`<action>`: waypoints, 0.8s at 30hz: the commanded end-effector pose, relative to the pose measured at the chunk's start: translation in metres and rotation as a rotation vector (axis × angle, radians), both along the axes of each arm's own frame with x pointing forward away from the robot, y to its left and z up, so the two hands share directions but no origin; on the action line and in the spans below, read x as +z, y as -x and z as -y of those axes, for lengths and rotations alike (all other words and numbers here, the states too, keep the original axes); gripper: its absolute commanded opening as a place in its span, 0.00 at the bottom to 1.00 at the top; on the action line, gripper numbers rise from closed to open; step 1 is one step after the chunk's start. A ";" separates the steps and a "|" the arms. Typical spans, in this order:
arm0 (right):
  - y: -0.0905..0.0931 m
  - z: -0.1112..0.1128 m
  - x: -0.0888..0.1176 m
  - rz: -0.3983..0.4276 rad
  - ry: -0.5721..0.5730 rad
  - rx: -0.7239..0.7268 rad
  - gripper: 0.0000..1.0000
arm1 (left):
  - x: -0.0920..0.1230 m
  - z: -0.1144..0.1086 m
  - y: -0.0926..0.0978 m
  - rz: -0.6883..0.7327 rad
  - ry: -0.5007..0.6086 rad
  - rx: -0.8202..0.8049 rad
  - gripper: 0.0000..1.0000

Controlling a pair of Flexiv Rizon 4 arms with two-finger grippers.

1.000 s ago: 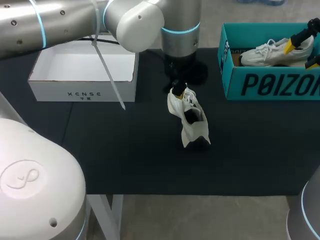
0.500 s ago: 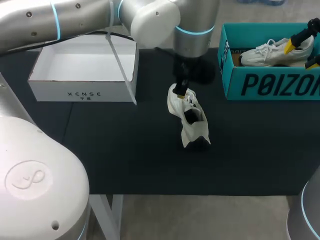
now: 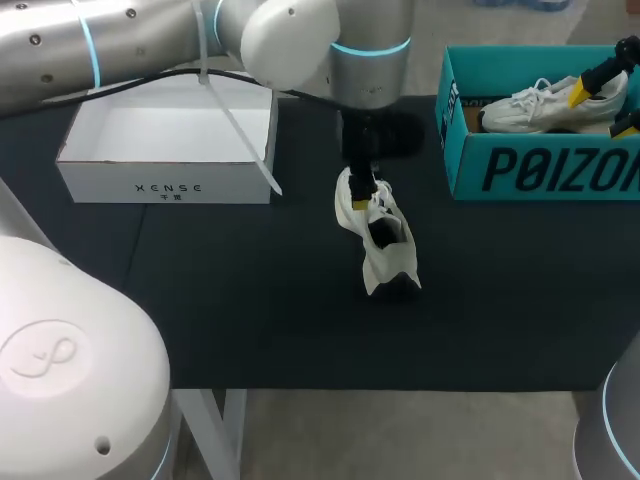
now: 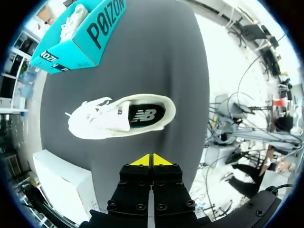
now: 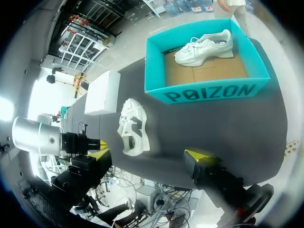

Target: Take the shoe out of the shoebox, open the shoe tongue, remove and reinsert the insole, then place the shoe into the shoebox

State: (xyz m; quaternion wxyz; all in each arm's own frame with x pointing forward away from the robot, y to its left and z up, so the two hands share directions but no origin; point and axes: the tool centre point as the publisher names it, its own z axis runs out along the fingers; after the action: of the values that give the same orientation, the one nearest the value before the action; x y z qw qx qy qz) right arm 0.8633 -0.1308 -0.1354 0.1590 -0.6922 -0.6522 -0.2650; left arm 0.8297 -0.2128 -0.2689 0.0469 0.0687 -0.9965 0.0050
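Observation:
A white shoe (image 3: 382, 238) lies on the black table mat, its dark insole (image 4: 145, 115) showing through the opening. My left gripper (image 3: 361, 196) hangs just over the shoe's toe end, shut with nothing held; in the left wrist view its tips (image 4: 151, 160) meet a little short of the shoe (image 4: 118, 117). The teal shoebox (image 3: 540, 165) stands at the right with a second white shoe (image 3: 540, 105) inside. My right gripper (image 3: 605, 108) stands open over the box's right end. In the right wrist view the right gripper (image 5: 148, 156) is wide open, and beyond it are the table shoe (image 5: 133, 126) and the shoebox (image 5: 209, 92).
An open white box (image 3: 165, 185) stands at the back left of the mat, also seen in the left wrist view as the white box (image 4: 59, 187). My left arm (image 3: 200, 30) crosses above it. The mat's front half holds nothing but the shoe's heel end.
My left arm's wrist swung a little right and back, and its gripper tips came slightly lower toward the shoe's toe. The shoe and the right gripper have not moved.

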 end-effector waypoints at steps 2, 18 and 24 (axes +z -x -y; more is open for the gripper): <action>-0.001 0.000 0.000 -0.002 0.001 0.000 1.00 | -0.005 0.005 0.021 -0.031 0.075 0.081 0.23; -0.001 0.000 0.000 -0.002 0.001 0.000 1.00 | -0.024 0.032 0.051 0.031 0.060 -0.065 1.00; -0.001 0.000 0.000 -0.002 0.001 0.000 1.00 | -0.036 0.044 0.049 0.042 0.083 -0.082 1.00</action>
State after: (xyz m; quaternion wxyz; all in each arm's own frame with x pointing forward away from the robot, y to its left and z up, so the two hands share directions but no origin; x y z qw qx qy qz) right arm 0.8633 -0.1308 -0.1354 0.1591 -0.6922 -0.6522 -0.2650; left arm 0.7791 -0.2520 -0.2965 0.0317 0.0274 -0.9980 0.0480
